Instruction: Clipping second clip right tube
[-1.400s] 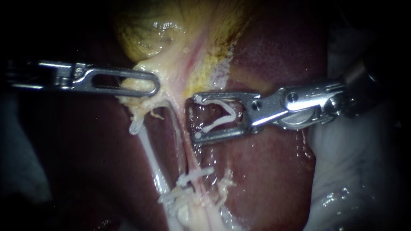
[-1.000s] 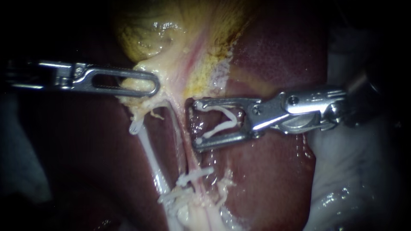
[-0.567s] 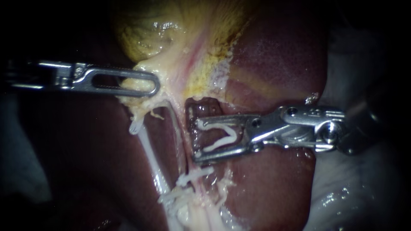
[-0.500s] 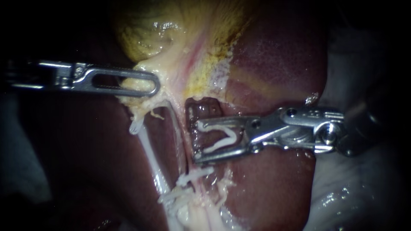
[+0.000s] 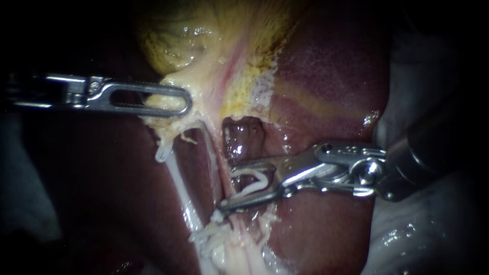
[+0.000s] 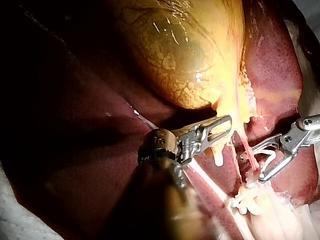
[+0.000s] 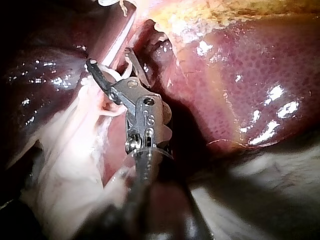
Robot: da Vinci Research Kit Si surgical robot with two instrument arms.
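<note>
My left instrument (image 5: 170,100) comes in from the left, jaws shut on the pale neck of the yellow gallbladder (image 5: 214,46), also in the left wrist view (image 6: 222,127). The right tube (image 5: 216,163) runs pink down from that neck. My right instrument (image 5: 227,187) carries a white clip (image 5: 249,182) between its parted jaws, at the tube's right side. Its lower jaw tip crosses the tube just above an earlier white clip (image 5: 216,218). I cannot tell whether the tube lies fully between the jaws. The right wrist view shows the same jaws (image 7: 110,57) against the strand.
Dark red liver (image 5: 326,81) lies under and right of the tubes, with a small pocket (image 5: 244,135) above the right jaws. The thin white left tube (image 5: 178,188) runs down to several white clips (image 5: 206,239). Pale cloth (image 5: 423,234) lies at the right.
My right instrument has moved down along the right tube and slightly left, out of the pocket to just above the lower clip. Its jaws stand closer together. The left instrument has not moved.
</note>
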